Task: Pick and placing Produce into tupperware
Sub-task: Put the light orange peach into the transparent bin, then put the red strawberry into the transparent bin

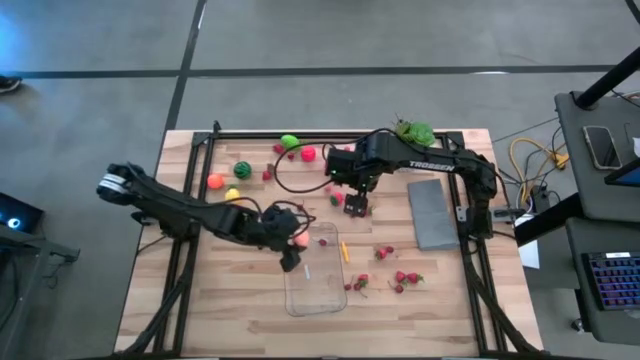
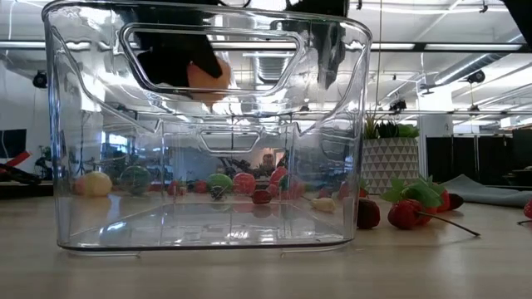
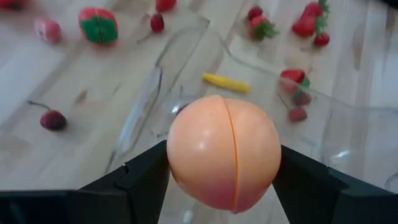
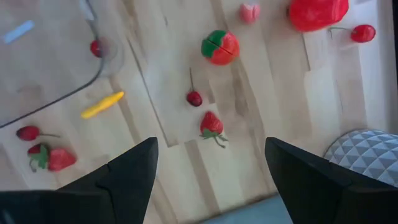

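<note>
Held piece of produce is a peach: round, smooth, pale orange shading to pink on its lower side, with a thin orange seam running top to bottom. The left gripper is clamped on it, one dark finger on each side, the fruit bulging out well ahead of the fingertips. In the high view the left gripper sits at the far-left corner of the tupperware, with the peach showing as a small orange spot over the container's rim. The tupperware is clear, rectangular with rounded corners, standing upright on the wooden table; low view shows the peach hanging high behind the handle cut-out in the container's wall, above the floor of the container and not touching it. A small yellow piece lies on the table just beside the container, and red strawberries are scattered near its right side. More produce, red, green and orange, lies farther back on the table. The right gripper hovers with fingers apart and nothing between them, above a strawberry and a cherry, behind the container. A grey slab lies to the right.
</note>
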Controlling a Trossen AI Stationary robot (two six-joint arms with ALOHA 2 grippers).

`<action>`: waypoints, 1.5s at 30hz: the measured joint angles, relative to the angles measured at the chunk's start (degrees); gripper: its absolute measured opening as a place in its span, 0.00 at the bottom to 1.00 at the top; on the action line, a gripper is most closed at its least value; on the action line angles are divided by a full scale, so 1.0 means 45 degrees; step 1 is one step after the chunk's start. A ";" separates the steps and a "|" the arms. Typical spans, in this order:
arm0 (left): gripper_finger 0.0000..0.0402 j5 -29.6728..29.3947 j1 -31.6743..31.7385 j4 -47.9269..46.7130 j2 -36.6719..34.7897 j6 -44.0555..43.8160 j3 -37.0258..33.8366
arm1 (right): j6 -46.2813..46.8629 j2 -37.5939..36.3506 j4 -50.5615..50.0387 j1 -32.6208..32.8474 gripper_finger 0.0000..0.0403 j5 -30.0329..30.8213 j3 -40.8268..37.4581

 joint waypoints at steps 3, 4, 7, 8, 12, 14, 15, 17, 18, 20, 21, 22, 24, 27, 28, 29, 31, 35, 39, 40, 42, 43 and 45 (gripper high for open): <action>0.61 0.0024 0.0003 0.0032 0.0310 -0.0079 0.0303 | 0.0142 -0.0331 0.0005 0.0247 0.71 0.0076 -0.0052; 0.61 0.0149 -0.0002 -0.0050 0.0460 -0.0135 0.0388 | 0.0201 -0.0420 -0.0009 0.0318 0.71 0.0227 -0.0062; 0.64 0.0839 -0.0002 0.0039 0.0898 -0.0906 0.0656 | 0.0419 -0.0739 -0.0019 0.0525 0.71 0.0777 -0.0121; 0.66 0.1025 -0.0002 0.0052 0.1062 -0.1176 0.0713 | 0.0498 -0.0858 -0.0017 0.0578 0.71 0.0930 -0.0163; 0.72 0.1277 -0.0011 0.0238 0.1421 -0.1447 0.0861 | 0.0789 -0.1309 0.0071 0.0710 0.71 0.1106 -0.0583; 0.74 0.1273 -0.0011 0.0398 0.1420 -0.1447 0.1012 | 0.0801 -0.1517 0.0038 0.0761 0.72 0.1117 -0.0968; 0.75 0.1275 -0.0011 0.0375 0.1336 -0.1426 0.1026 | 0.0844 -0.1652 0.0041 0.0802 0.72 0.1125 -0.1221; 0.76 0.1273 -0.0011 0.0218 0.1177 -0.1355 0.1032 | 0.0900 -0.2048 0.0040 0.0965 0.72 0.1206 -0.1917; 0.76 0.1273 -0.0011 0.0211 0.1045 -0.1346 0.1048 | 0.0891 -0.2332 0.0053 0.1092 0.72 0.1367 -0.2379; 0.76 0.1244 -0.0011 0.0158 0.0619 -0.1155 0.1038 | 0.0898 -0.3035 0.0230 0.1471 0.72 0.1797 -0.3472; 0.76 0.1207 -0.0011 0.0173 0.0349 -0.0973 0.1028 | 0.0983 -0.3493 0.0513 0.1708 0.72 0.2000 -0.4121; 0.76 0.1156 -0.0011 0.0163 0.0068 -0.0737 0.1012 | 0.1159 -0.4016 0.0902 0.1975 0.71 0.2095 -0.4792; 0.76 0.0844 -0.0011 -0.0143 -0.0398 -0.0374 0.0987 | 0.1896 -0.5236 0.2070 0.2685 0.72 0.2204 -0.6187; 0.76 -0.0117 -0.0011 -0.0649 -0.1202 0.0120 0.0958 | 0.3793 -0.7162 0.3673 0.4089 0.71 0.2809 -0.8233; 0.76 -0.0455 -0.0015 -0.0788 -0.1516 0.0263 0.0958 | 0.4794 -0.7714 0.3937 0.4565 0.71 0.2969 -0.8856; 0.76 -0.0709 -0.0014 -0.0960 -0.1821 0.0339 0.0930 | 0.5741 -0.8187 0.4084 0.5022 0.71 0.3031 -0.9467; 0.76 -0.0871 -0.0011 -0.1206 -0.2308 0.0368 0.0882 | 0.8009 -0.8923 0.4239 0.5843 0.71 0.2906 -1.0589; 0.76 -0.0942 -0.0016 -0.1460 -0.3029 0.0890 0.0705 | 1.1671 -0.9532 0.4708 0.7500 0.71 0.1938 -1.2414; 0.76 -0.0947 -0.0031 -0.1417 -0.3650 0.1497 0.0301 | 1.3516 -0.9175 0.5632 0.9226 0.71 0.1977 -1.3277; 0.76 -0.0946 -0.0031 -0.1431 -0.3759 0.1601 0.0149 | 1.3883 -0.8957 0.5682 0.9612 0.71 0.2134 -1.3357; 0.76 -0.0942 -0.0026 -0.1496 -0.3908 0.1651 -0.0117 | 1.4473 -0.8399 0.5679 1.0371 0.71 0.2481 -1.3390; 0.76 -0.0942 -0.0026 -0.1493 -0.3973 0.1651 -0.0206 | 1.4629 -0.8118 0.5669 1.0721 0.71 0.2636 -1.3390; 0.76 -0.0942 -0.0026 -0.1464 -0.4102 0.1647 -0.0396 | 1.4678 -0.7468 0.5647 1.1246 0.71 0.2805 -1.3385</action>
